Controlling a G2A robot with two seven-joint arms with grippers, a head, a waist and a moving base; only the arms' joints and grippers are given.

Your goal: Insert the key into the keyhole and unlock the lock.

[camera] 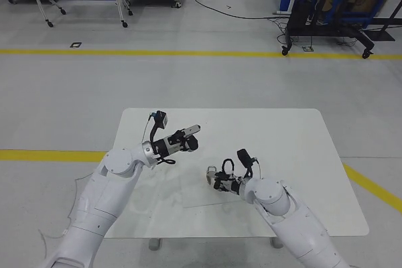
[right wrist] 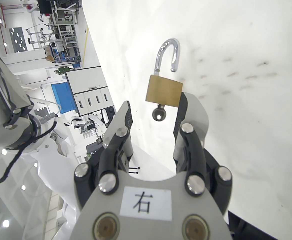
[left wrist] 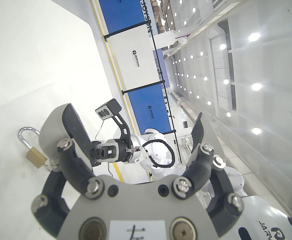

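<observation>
Gripping end, right arm: the right gripper (right wrist: 155, 99) is seen spread apart with nothing clamped. One of its pads (right wrist: 179, 116) looks to be pressed against a corner of the padlock (right wrist: 164, 91), though contact can't be confirmed.
padlock: laid flat on the table (right wrist: 236, 26), with its brass body sat right at that gripper's fingertips.
key (right wrist: 159, 114): seated in the keyhole, its head poking out of the padlock's underside into the gap between the fingers.
shackle (right wrist: 158, 59): sprung free at one end on the padlock's far side, so the unlock is judged pretty much done.
other arm: the left gripper (left wrist: 134, 112) is held wide open and empty, well apart from the padlock and raised higher than it.
risk 1: the padlock could get dragged or spun if the right arm is pulled back with that pad rubbing the corner, since nothing pins it down.
risk 2: the key head could be clipped by either finger and tugged out or twisted back.
risk 3: if the fingers are closed here, the padlock would be caught off-centre and could be squirted away.
</observation>
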